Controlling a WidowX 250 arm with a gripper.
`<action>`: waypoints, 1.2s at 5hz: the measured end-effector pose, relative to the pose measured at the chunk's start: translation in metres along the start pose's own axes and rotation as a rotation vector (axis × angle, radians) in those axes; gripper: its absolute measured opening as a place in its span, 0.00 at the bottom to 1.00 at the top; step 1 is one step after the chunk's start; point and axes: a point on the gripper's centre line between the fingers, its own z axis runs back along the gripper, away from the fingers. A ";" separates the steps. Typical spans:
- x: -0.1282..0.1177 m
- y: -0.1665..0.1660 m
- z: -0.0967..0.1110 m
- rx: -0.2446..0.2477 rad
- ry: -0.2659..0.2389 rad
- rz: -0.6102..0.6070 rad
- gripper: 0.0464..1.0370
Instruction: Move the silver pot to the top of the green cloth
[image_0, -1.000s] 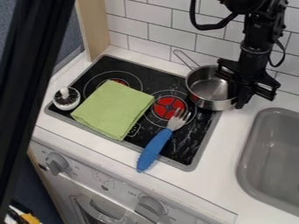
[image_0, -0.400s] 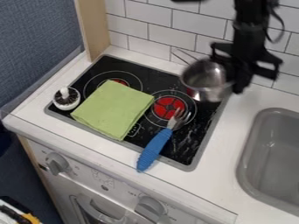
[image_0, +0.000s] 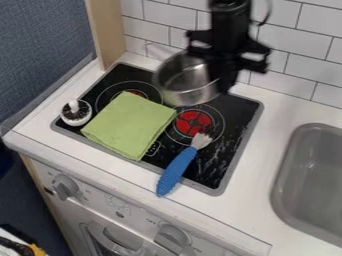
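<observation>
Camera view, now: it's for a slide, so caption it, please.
Black robot claw holding a silver metal pot above a black stovetop, near a folded green cloth.

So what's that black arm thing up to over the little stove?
The robot's gripper is holding the silver pot by its side, up over the back of the black stovetop. The green cloth lies on the stovetop, in front of the pot and toward the picture's left. The job is to put the pot on top of that cloth, and it isn't there yet. A blue-handled fork lies beside the cloth.
</observation>
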 end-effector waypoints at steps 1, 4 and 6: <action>-0.023 0.028 -0.014 0.051 0.049 0.047 0.03; -0.032 0.063 -0.036 0.136 0.109 0.068 0.03; -0.041 0.082 -0.061 0.144 0.207 0.110 0.03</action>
